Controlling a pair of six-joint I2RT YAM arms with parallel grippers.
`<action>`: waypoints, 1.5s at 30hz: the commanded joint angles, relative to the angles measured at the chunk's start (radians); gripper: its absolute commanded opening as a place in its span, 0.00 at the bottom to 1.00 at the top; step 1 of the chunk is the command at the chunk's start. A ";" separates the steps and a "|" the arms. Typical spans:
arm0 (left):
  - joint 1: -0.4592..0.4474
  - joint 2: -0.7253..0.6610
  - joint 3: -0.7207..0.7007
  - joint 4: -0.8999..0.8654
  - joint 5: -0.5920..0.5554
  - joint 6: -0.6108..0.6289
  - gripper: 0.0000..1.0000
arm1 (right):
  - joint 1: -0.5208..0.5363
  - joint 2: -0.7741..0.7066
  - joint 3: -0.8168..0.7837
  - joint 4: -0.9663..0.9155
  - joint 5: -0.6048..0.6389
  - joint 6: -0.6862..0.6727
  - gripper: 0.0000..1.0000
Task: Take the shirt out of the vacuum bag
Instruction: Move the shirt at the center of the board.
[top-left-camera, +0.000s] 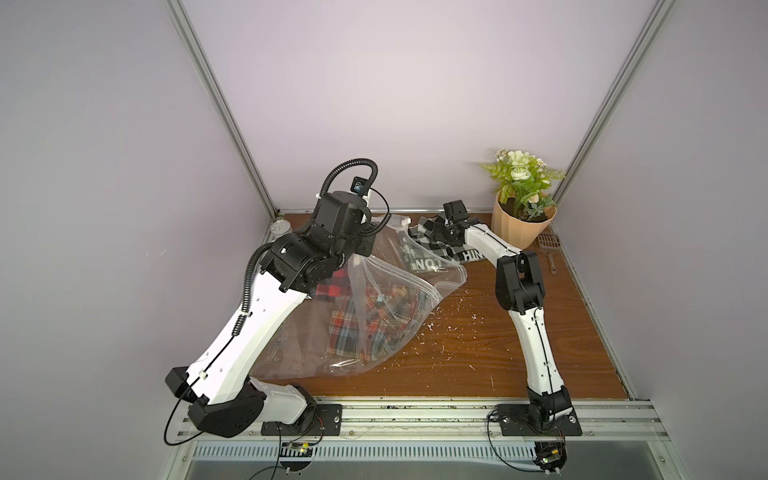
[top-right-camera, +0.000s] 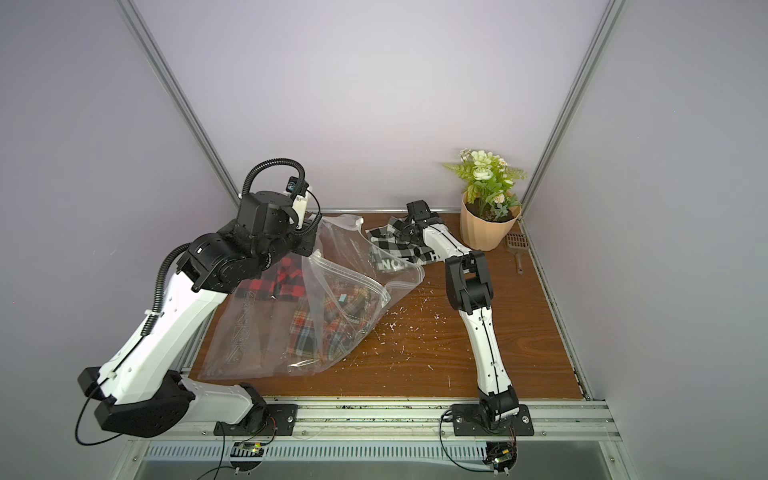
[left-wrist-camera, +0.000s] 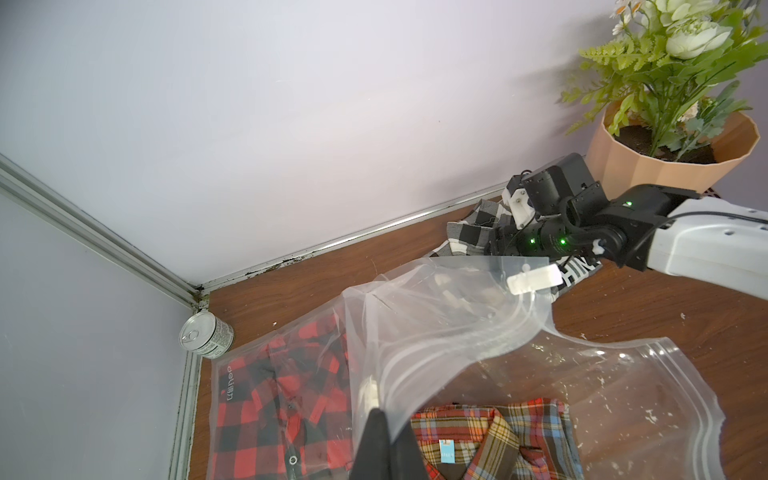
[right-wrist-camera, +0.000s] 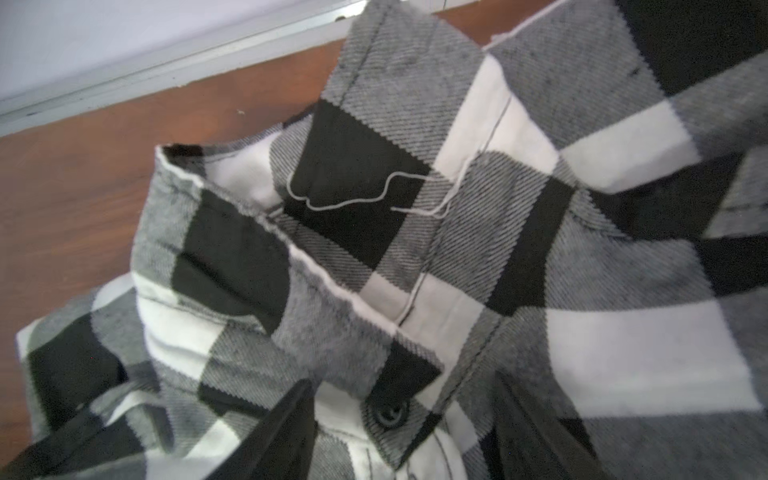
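The table (top-left-camera: 498, 353) is dark brown wood grain, closed in by pale lilac walls (top-left-camera: 374, 104) with aluminium posts in the corners and a rail (top-left-camera: 415, 411) along the front where both arms are bolted. White flakes (top-left-camera: 436, 328) litter the wood between the arms. A can (left-wrist-camera: 206, 336) stands in the far left corner. A potted plant (top-left-camera: 521, 224) fills the far right corner, with a brown scoop (top-left-camera: 548, 249) just beside it.

The vacuum bag (top-left-camera: 415, 270) lies left of centre, its mouth facing right. The left gripper (left-wrist-camera: 376, 415) is clenched on the bag's upper lip at the zip strip and holds it up off the table, the white slider (left-wrist-camera: 534, 279) hanging at the lip's far end. A plaid shirt (left-wrist-camera: 498, 436) lies inside the bag. To the left, a red shirt (left-wrist-camera: 282, 395) lies in the same bag.

The checked shirt (top-left-camera: 432, 245) lies crumpled on the wood by the back wall, between the bag's mouth and the pot. Its near edge shows through the plastic. The right gripper (right-wrist-camera: 403, 386) is down on it, released, with its tips apart and the button placket between them.
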 joint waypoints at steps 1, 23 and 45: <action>0.014 -0.030 -0.001 0.030 -0.007 -0.010 0.01 | 0.001 -0.160 -0.201 0.112 -0.085 0.050 0.76; 0.014 -0.048 0.018 0.033 0.022 -0.018 0.01 | 0.024 -0.616 -0.881 0.343 -0.292 0.075 0.25; 0.014 -0.053 0.015 0.034 0.025 -0.022 0.01 | 0.094 -0.318 -0.610 0.343 -0.256 0.124 0.17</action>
